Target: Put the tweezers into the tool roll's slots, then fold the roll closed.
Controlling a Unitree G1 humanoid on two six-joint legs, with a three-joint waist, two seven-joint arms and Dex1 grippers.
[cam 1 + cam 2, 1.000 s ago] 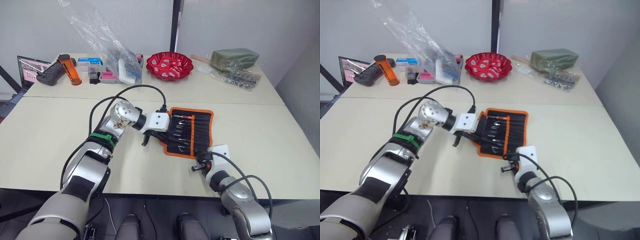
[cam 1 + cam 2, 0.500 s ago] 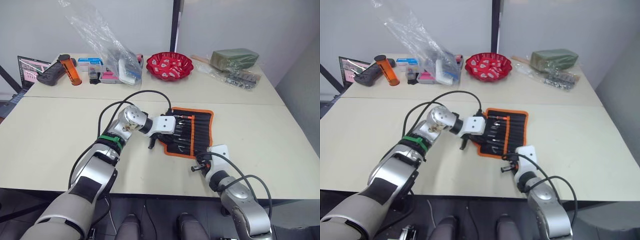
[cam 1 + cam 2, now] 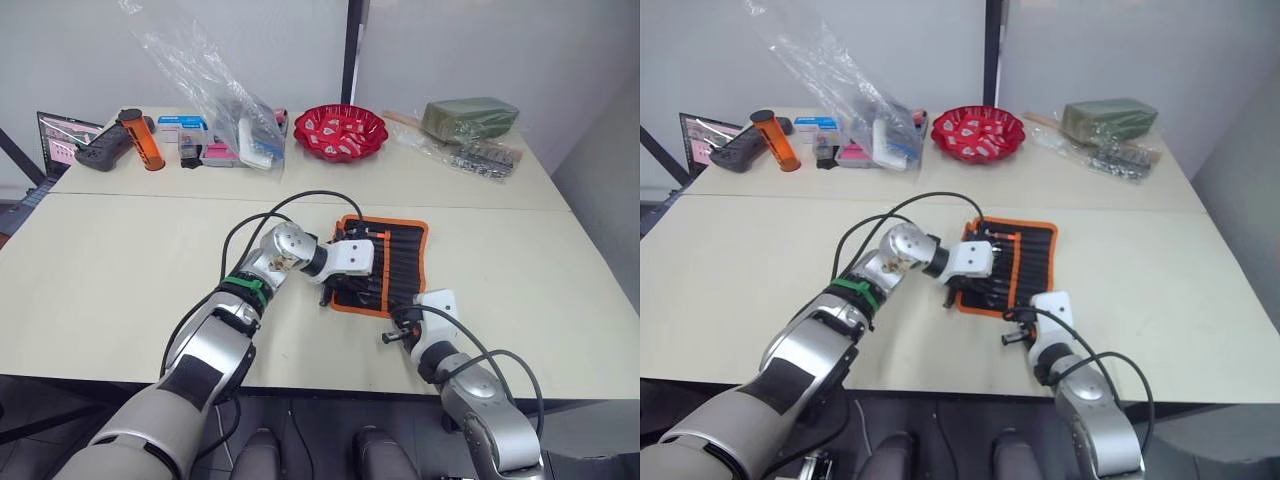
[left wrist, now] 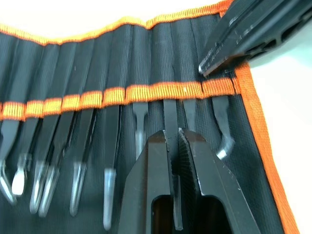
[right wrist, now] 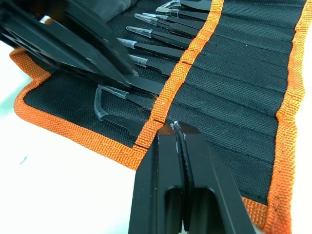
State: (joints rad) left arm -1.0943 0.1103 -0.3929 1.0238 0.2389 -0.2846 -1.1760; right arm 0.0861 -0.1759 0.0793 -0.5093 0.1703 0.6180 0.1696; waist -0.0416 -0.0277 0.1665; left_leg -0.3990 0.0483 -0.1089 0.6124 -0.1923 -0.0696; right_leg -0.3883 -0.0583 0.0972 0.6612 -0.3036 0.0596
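We are on the loading step: the tool roll (image 3: 385, 262) lies open on the table (image 3: 110, 250), in front of the red bowl (image 3: 340, 130), with the tweezers (image 4: 139, 122) already tucked in a row of its slots (image 4: 161, 90). Our left gripper (image 4: 174, 139) sits over the roll's left half, fingers pinched on one tweezer's shaft. Our right gripper (image 5: 175, 129), fingers pressed together on nothing, rests at the roll's near edge. Next, we judge, that tweezer needs seating fully, then folding
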